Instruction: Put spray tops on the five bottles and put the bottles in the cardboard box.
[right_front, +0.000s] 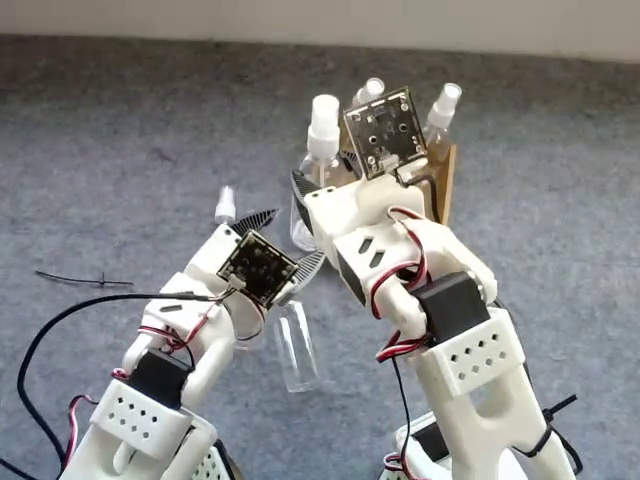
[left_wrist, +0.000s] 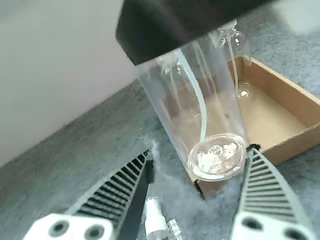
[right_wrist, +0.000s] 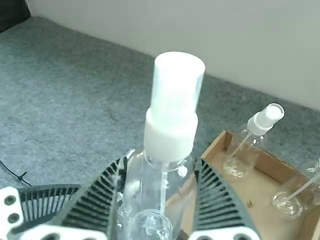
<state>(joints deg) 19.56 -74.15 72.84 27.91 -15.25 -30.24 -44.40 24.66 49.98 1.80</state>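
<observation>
1. The right jaws are clenched on a capped bottle (right_wrist: 167, 145). The left jaws stand released on either side of its base.
2. In the high view the box (right_front: 447, 185) sits just beside, at 3 o'clock, with two standing bottles (right_wrist: 252, 140) inside.
3. Risk: the base may catch the box wall or knock over those bottles.
4. An uncapped bottle (right_front: 295, 345) lies on the bench at 6 o'clock.

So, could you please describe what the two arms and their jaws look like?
The left arm and right arm are both white plastic shells with black servo blocks and perforated lower panels. Red, black and white cables loop along the joints. The jaws are black, wedge-shaped and ribbed, on white bases.
</observation>
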